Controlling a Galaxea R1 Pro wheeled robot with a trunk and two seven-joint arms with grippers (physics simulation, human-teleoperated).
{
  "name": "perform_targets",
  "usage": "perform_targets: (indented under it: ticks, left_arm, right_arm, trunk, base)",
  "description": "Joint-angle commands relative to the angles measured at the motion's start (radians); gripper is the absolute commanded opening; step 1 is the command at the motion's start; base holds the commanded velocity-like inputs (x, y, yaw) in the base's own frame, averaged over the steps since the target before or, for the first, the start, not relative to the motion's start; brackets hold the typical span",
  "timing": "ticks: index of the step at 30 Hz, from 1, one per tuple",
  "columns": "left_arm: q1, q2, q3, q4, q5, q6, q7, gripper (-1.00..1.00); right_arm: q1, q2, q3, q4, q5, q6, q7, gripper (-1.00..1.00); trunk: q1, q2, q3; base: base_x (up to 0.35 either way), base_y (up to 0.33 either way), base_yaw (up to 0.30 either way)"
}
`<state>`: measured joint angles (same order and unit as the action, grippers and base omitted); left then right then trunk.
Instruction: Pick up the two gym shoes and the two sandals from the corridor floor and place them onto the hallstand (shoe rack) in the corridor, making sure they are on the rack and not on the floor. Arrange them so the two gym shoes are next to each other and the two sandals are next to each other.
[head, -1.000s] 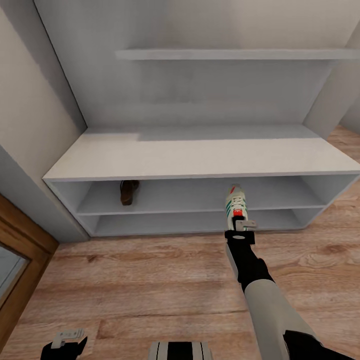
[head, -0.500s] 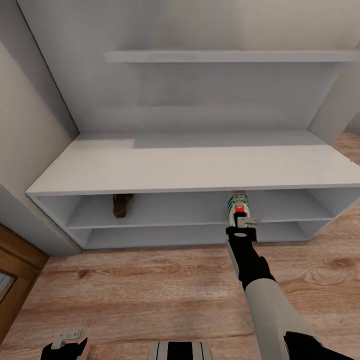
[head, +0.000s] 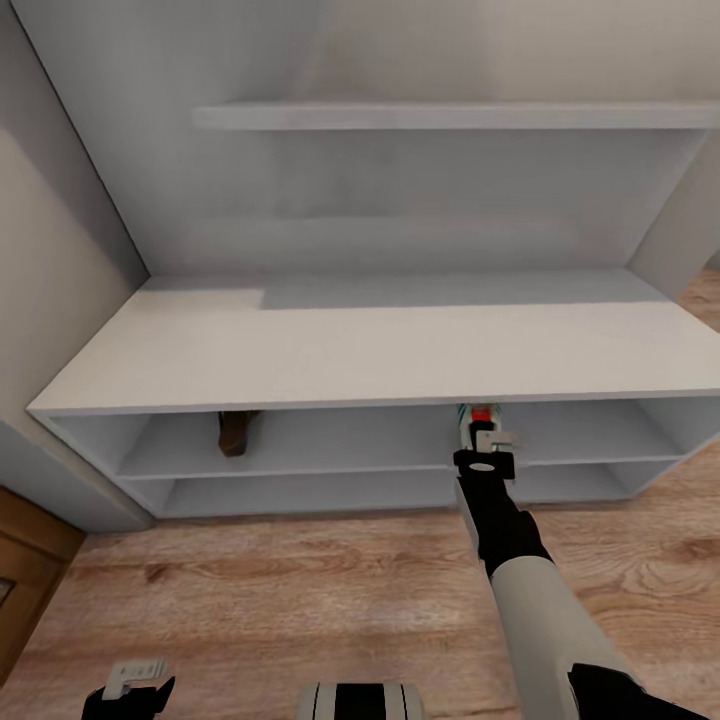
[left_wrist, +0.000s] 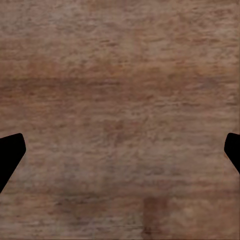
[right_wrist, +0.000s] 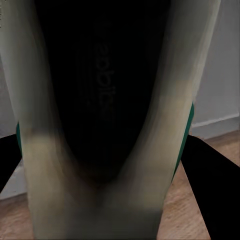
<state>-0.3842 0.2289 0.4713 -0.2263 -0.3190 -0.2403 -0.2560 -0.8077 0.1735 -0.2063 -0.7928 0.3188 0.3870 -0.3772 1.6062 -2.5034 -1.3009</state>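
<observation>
1. Head view: the right claw (head: 484, 452) is pushed up to the front of the hallstand (head: 380, 355), clamped on the red-orange heel end of a gym shoe (head: 476, 418). Most of that sneaker is tucked under the top surface, on or just over the upper of the two open tiers; can't tell if it's resting yet.
2. A brown sandal (head: 236, 431) already sits on that same tier, well off to the left.
3. So by my count one sandal is done, one sneaker is nearly there, and the other two shoes are left to fetch from somewhere else.
4. The sneaker's long axis runs front to back, toe pointing into the rack, heel toward the robot.
5. The left claw (head: 135, 680) hangs low over the corridor floor (head: 300, 590), spread open and empty.
</observation>
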Motion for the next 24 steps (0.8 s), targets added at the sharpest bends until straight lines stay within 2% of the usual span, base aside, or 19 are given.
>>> perform_targets:
  ticks: [1,9,18,24]
  left_arm:
    - [-0.001,0.000,0.009,0.001,-0.009,-0.004,-0.005,1.00]
    - [-0.001,0.001,0.009,0.001,-0.009,-0.004,-0.005,1.00]
    - [-0.001,0.000,0.009,0.002,-0.009,-0.004,-0.005,1.00]
    - [-0.001,0.001,0.009,0.002,-0.009,-0.004,-0.005,1.00]
  right_arm:
    - [0.000,0.001,-0.002,0.009,-0.003,0.004,0.003,-1.00]
    - [0.000,0.001,-0.001,0.009,-0.003,0.004,0.003,-1.00]
    - [0.000,0.001,-0.002,0.009,-0.003,0.004,0.003,-1.00]
    - [0.000,0.001,-0.001,0.008,-0.003,0.004,0.003,-1.00]
  trunk:
    - [0.001,0.000,-0.001]
    - [0.001,0.000,-0.001]
    - [0.001,0.000,-0.001]
    - [0.001,0.000,-0.001]
  base:
    - [0.204,0.000,0.000]
    - [0.085,0.000,0.000]
    - [0.251,0.000,0.000]
    - [0.051,0.000,0.000]
